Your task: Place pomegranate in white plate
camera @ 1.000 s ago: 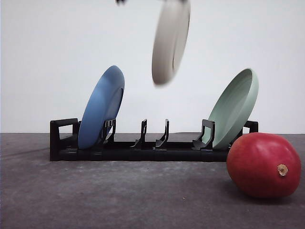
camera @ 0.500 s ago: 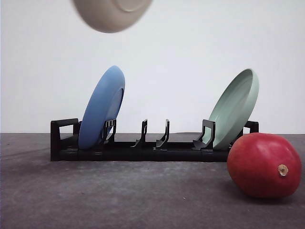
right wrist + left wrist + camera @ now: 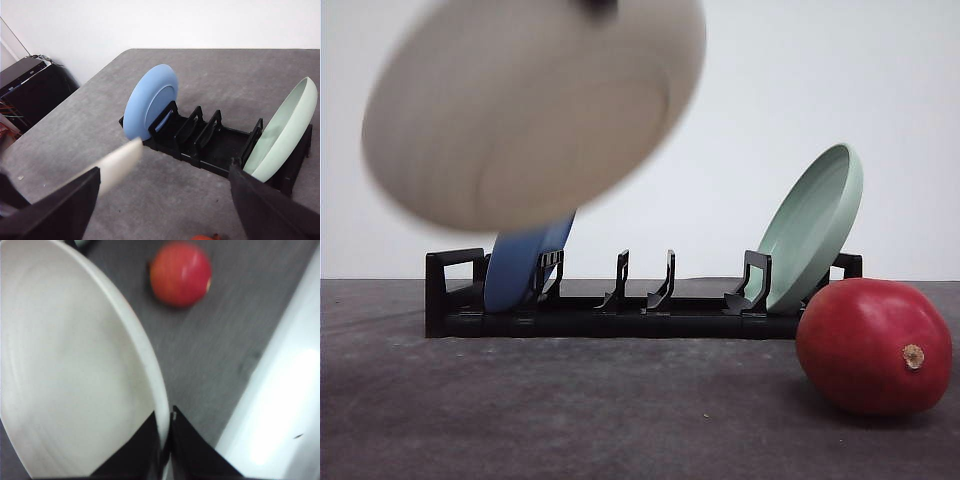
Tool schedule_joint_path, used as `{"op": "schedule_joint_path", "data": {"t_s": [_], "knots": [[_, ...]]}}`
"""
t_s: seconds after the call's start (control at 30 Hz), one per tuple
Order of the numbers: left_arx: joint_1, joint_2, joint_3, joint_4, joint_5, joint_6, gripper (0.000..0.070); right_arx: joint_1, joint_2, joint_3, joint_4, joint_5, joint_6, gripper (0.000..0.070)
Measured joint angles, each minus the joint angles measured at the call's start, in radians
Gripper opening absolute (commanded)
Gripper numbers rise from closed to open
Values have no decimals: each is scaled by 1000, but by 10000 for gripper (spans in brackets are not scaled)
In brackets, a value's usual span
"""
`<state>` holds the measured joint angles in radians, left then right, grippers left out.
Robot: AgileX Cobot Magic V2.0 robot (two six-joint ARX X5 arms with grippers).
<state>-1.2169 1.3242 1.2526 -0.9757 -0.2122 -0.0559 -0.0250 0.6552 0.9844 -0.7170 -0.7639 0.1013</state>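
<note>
gripping white plate [image 3: 75, 365], left claw [image 3: 165, 440]

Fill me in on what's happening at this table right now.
The left gripper is clamped on the rim of the white plate, carrying it in the air in front of the black rack. The blue plate and green plate stand in the rack. The pomegranate sits untouched on the table.

White plate [image 3: 535, 110] hangs in air, clamped on rim by left gripper [image 3: 166, 440], blocking space above rack's [image 3: 640, 300] left end & blue plate [image 3: 520, 270]. Rack's middle slots open. Green plate [image 3: 810, 230] leans at right end; pomegranate [image 3: 873, 345] sits just in front. Table [image 3: 570, 410] bare in front of rack, left of fruit.
</note>
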Motion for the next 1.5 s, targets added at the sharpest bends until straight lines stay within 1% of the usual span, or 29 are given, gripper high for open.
{"op": "schedule_joint_path", "data": {"t_s": [0.1, 0.2, 0.33, 0.57, 0.6, 0.63, 0.67, 0.73, 0.77, 0.83, 0.87, 1.03, 1.23, 1.37, 1.5], "knots": [[-6, 53, -98, 48, -23, -5, 0, 0, 0, 0, 0, 0, 0, 516], [-8, 114, -151, 76, -48, -10, 0, 0, 0, 0, 0, 0, 0, 516], [-19, 198, -168, 122, -54, -17, 0, 0, 0, 0, 0, 0, 0, 516], [-45, 322, -168, 156, -80, -28, 1, 0, 0, 0, 0, 0, 0, 516], [-45, 329, -168, 159, -81, -32, 14, 0, 0, 0, 0, 0, 0, 516], [-46, 332, -168, 161, -81, -37, 59, 0, 0, 0, 0, 0, 0, 516], [-46, 332, -168, 162, -80, -42, 126, 0, 0, 0, -1, 0, 0, 516], [-46, 332, -168, 170, -78, -55, 297, 0, 0, 0, -1, 0, 0, 516], [-45, 332, -169, 172, -78, -64, 371, 0, 0, 0, -1, 0, 0, 516], [-43, 332, -168, 174, -78, -76, 485, 0, 0, 0, -1, 0, 0, 516], [-41, 331, -168, 175, -78, -84, 520, 0, 0, 0, -1, 0, 0, 516], [-38, 286, -169, 176, -77, -134, 562, 0, 0, 0, -27, 0, 0, 516], [-38, 142, -169, 176, -77, -180, 560, 18, 12, 0, -112, 1, 0, 516], [-38, 36, -169, 166, -77, -186, 557, 85, 46, 0, -171, 13, 0, 516], [-38, -81, -169, 146, -76, -197, 557, 187, 103, 0, -237, 91, -1, 517]]}}
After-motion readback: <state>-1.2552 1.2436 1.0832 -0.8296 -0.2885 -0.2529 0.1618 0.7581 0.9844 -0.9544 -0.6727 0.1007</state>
